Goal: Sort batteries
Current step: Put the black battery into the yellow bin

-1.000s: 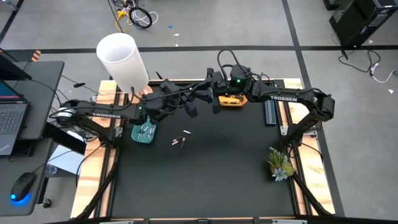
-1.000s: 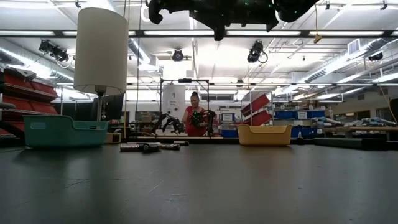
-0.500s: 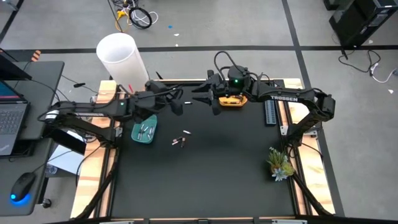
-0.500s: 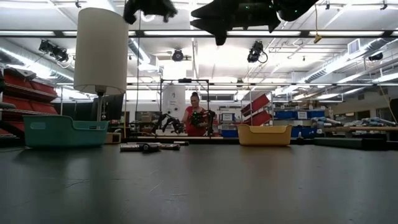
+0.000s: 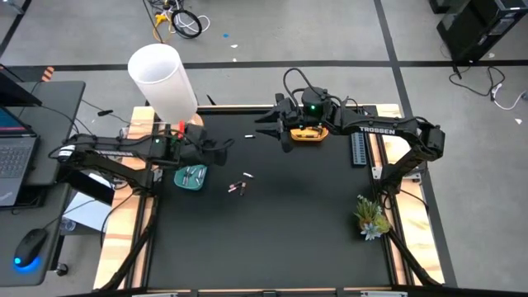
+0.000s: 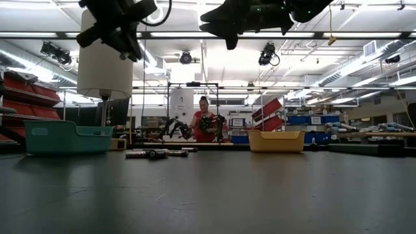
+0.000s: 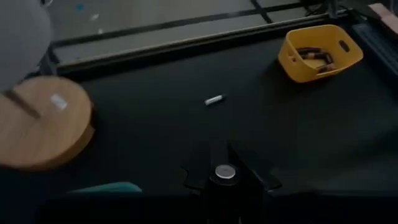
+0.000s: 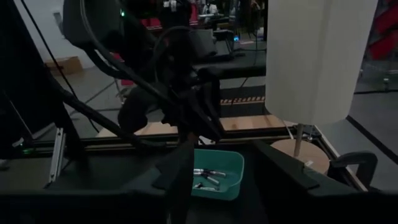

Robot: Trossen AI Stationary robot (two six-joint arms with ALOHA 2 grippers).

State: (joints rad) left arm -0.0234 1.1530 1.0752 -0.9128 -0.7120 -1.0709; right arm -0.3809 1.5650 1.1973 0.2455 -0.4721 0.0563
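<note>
Left gripper (image 5: pixel 224 147) looks closed, holding a battery above the teal bin (image 5: pixel 191 176); your lamp (image 5: pixel 163 82) could get clipped.

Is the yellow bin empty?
No. The yellow bin holds several dark batteries, seen lying inside it in the left wrist view.

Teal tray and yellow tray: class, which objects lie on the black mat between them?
In the high view, between the teal tray and the yellow tray lie loose batteries: a small cluster nearer the teal one and a single white battery farther back.
</note>
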